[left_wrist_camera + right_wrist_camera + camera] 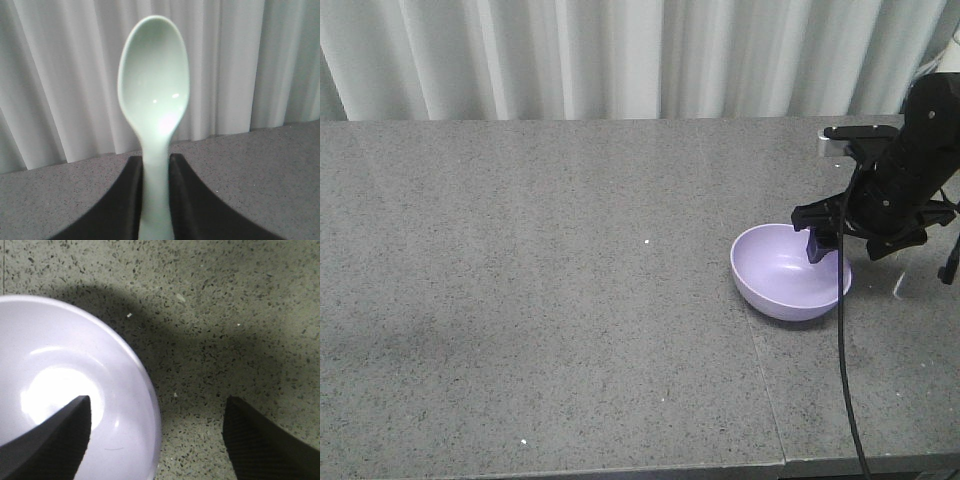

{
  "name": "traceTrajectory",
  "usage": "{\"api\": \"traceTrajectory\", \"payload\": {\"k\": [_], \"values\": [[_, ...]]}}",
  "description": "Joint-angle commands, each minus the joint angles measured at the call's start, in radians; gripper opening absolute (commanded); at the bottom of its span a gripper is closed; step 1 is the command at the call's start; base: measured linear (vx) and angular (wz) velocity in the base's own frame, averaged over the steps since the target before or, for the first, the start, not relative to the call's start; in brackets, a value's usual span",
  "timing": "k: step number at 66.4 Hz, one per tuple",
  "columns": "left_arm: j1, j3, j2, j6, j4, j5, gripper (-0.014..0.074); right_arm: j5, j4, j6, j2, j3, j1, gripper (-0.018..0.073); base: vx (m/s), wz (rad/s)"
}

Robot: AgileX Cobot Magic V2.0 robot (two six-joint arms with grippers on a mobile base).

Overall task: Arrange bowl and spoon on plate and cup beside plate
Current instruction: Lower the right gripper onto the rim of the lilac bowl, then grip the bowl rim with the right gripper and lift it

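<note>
Bowl: the lavender bowl (pixel 788 275) stands upright on the grey speckled surface (pixel 520 300), towards its right side in the front view, with nothing visible inside it.
Right gripper: the right gripper (pixel 157 405) is spread wide and straddles the bowl's rim. One finger (pixel 50 440) is over the bowl's inside and the other (pixel 265 440) is over bare surface outside it. The pictures do not settle whether either finger touches the bowl.
Right arm: in the front view the black arm reaches in from the right edge and tilts down to the far right part of the bowl's rim. A dark cable (pixel 842 350) hangs from it across the bowl's right side.
Spoon: the mint-green spoon (pixel 154 95) is clear of the surface, its handle caught low and its scoop pointing away from the wrist camera towards the curtain (pixel 60 75).
Left gripper: the left gripper (pixel 155 165) is pinched on the spoon's handle, one dark finger (pixel 125 200) pressed against each side.
Backdrop: the pale pleated curtain hangs behind the far edge of the surface.
</note>
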Motion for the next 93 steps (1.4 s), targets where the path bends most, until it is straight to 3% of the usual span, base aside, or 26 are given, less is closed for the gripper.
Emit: {"api": "traceTrajectory", "payload": {"k": [1,13,21,28,40,61,93], "values": [[-0.008,-0.021,-0.014,-0.01,-0.004,-0.069,-0.0006,-0.015,0.003,-0.017,-0.037,-0.032,0.0,0.0517,0.0,0.0],[-0.008,-0.021,-0.014,-0.01,-0.004,-0.066,-0.0006,-0.015,0.003,-0.017,-0.016,-0.032,0.0,0.0468,0.0,0.0],[-0.008,-0.021,-0.014,-0.01,-0.004,-0.064,-0.0006,-0.016,0.002,-0.017,0.003,-0.032,0.0,0.0384,0.0,0.0],[-0.008,-0.021,-0.014,-0.01,-0.004,-0.063,-0.0006,-0.024,0.001,-0.036,0.013,-0.032,0.0,0.0265,0.0,0.0],[-0.008,-0.021,-0.014,-0.01,-0.004,-0.063,-0.0006,-0.052,0.002,-0.085,0.005,-0.032,0.0,-0.0017,0.0,0.0],[-0.008,-0.021,-0.014,-0.01,-0.004,-0.063,-0.0006,-0.087,0.002,-0.085,-0.079,-0.032,0.0,-0.0011,0.0,0.0],[-0.008,-0.021,-0.011,-0.01,-0.001,-0.065,-0.0006,-0.261,0.066,-0.08,-0.51,-0.032,0.0,-0.0011,0.0,0.0]]}}
